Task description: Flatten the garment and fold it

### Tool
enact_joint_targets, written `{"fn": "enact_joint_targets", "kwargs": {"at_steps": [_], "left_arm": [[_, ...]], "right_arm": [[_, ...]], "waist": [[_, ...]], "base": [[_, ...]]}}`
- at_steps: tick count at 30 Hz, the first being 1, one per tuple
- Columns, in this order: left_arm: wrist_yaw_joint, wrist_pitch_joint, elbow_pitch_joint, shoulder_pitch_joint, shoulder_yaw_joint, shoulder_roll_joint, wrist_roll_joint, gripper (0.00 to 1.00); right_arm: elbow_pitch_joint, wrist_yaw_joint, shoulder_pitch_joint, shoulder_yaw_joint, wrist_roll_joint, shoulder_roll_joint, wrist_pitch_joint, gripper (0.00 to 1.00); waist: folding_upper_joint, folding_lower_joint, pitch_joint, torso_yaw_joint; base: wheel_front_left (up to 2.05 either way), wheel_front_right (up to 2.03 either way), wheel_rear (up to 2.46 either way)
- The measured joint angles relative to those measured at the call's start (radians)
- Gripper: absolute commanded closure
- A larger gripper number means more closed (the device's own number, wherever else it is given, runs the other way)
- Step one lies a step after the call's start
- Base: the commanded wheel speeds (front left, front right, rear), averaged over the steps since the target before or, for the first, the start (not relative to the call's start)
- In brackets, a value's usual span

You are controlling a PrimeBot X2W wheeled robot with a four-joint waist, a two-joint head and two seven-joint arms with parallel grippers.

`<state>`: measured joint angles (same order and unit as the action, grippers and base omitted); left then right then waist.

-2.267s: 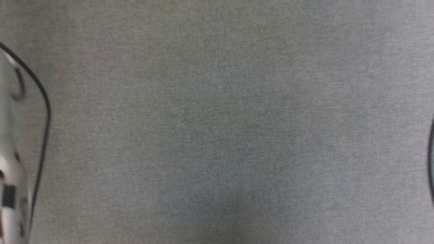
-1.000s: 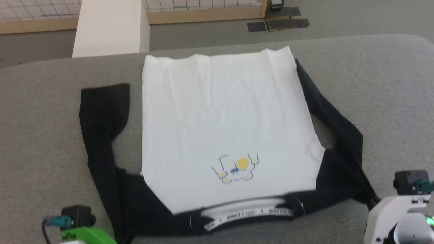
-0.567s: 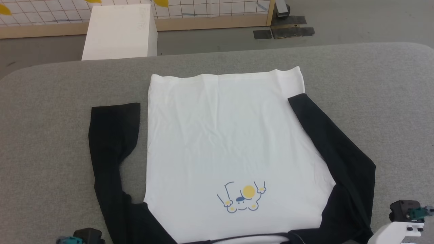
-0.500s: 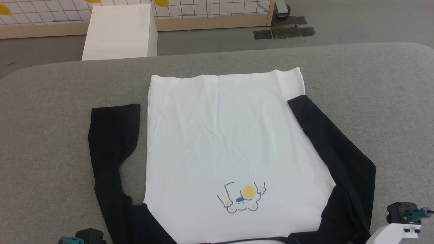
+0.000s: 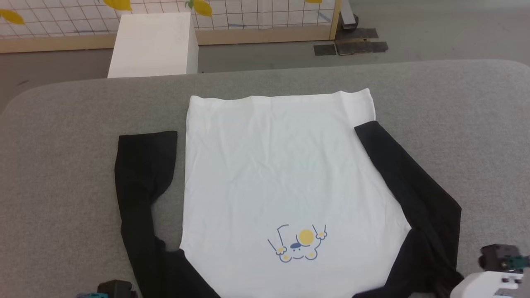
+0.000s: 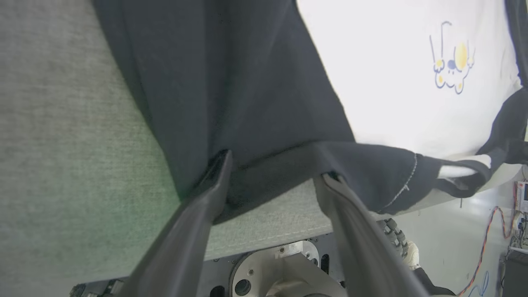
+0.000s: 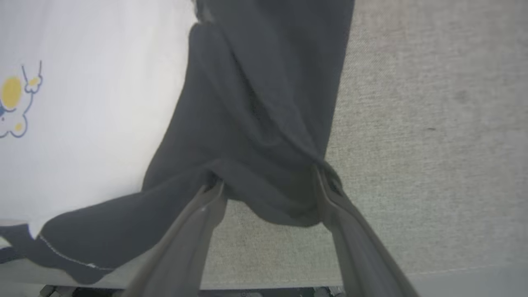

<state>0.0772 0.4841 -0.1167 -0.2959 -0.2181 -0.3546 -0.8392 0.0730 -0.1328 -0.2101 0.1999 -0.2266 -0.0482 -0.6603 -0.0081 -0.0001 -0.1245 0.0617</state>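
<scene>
Left gripper (image 6: 275,166) spread wide, tips on garment (image 6: 231,82) | right gripper (image 7: 269,177) spread wide, tips in its black folds

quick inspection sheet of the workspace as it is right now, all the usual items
surface: grey fabric table, smooth
job's things: garment spread print side up, white body flat, black sleeves lying alongside, left one kinked
clutter: nothing seen
claws: left claw and right claw both have fingers apart, tips at the black shoulder fabric by the table's near edge
cables: coloured wires hanging past the table edge
surroundings: white box, gridded panel in a wooden frame, dark mats on the floor
</scene>
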Motion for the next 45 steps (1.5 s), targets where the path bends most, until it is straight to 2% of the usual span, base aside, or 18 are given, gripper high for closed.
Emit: {"fn": "enact_joint_targets", "kwargs": {"at_steps": [3, 11, 18, 25, 27, 33, 36, 41, 45], "left_arm": [[-0.014, -0.045, -0.012, 0.004, 0.021, 0.011, -0.007, 0.0], [-0.014, -0.145, -0.082, 0.035, 0.086, 0.017, -0.004, 0.0], [0.016, -0.334, -0.076, 0.109, 0.142, 0.038, 0.106, 0.0], [0.05, -0.667, 0.011, 0.241, 0.178, 0.098, 0.269, 0.0], [0.053, -0.71, 0.042, 0.272, 0.179, 0.109, 0.309, 0.0], [0.055, -0.738, 0.075, 0.335, 0.204, 0.173, 0.388, 0.0], [0.035, -0.738, 0.068, 0.352, 0.221, 0.206, 0.423, 0.0], [-0.02, -0.741, 0.084, 0.378, 0.254, 0.237, 0.451, 0.0], [-0.042, -0.741, 0.091, 0.389, 0.274, 0.26, 0.475, 0.0]], "right_arm": [[0.062, 0.0, -0.007, 0.028, -0.016, -0.001, 0.039, 0.0], [0.178, 0.0, -0.02, 0.065, -0.027, -0.001, 0.137, 0.0], [0.191, 0.001, 0.025, 0.086, -0.015, -0.001, 0.313, 0.0], [0.05, 0.001, 0.139, 0.043, 0.01, -0.002, 0.483, 0.0], [0.013, 0.001, 0.181, 0.018, 0.023, -0.002, 0.503, 0.0], [-0.109, 0.001, 0.35, -0.088, 0.097, -0.001, 0.509, 0.0], [-0.194, 0.001, 0.457, -0.12, 0.132, -0.001, 0.492, 0.0], [-0.369, 0.001, 0.611, -0.131, 0.188, -0.001, 0.413, 0.0], [-0.489, 0.0, 0.692, -0.097, 0.247, -0.001, 0.342, 0.0]], "waist": [[0.0, 0.0, 0.01, -0.005], [0.0, 0.0, 0.021, -0.009], [0.0, 0.0, 0.011, 0.002], [0.0, 0.0, -0.012, 0.021], [0.0, 0.0, -0.023, 0.022], [0.0, 0.0, -0.062, 0.016], [0.0, 0.0, -0.084, 0.006], [0.0, 0.0001, -0.12, -0.023], [0.0, 0.0001, -0.146, -0.051]], "base": [[0.0, 0.0, 0.0], [0.0, 0.0, 0.0], [0.0, 0.0, 0.0], [0.0, 0.0, 0.0], [0.0, 0.0, 0.0], [0.0, 0.0, 0.0], [0.0, 0.0, 0.0], [0.0, 0.0, 0.0], [0.0, 0.0, 0.0]]}}
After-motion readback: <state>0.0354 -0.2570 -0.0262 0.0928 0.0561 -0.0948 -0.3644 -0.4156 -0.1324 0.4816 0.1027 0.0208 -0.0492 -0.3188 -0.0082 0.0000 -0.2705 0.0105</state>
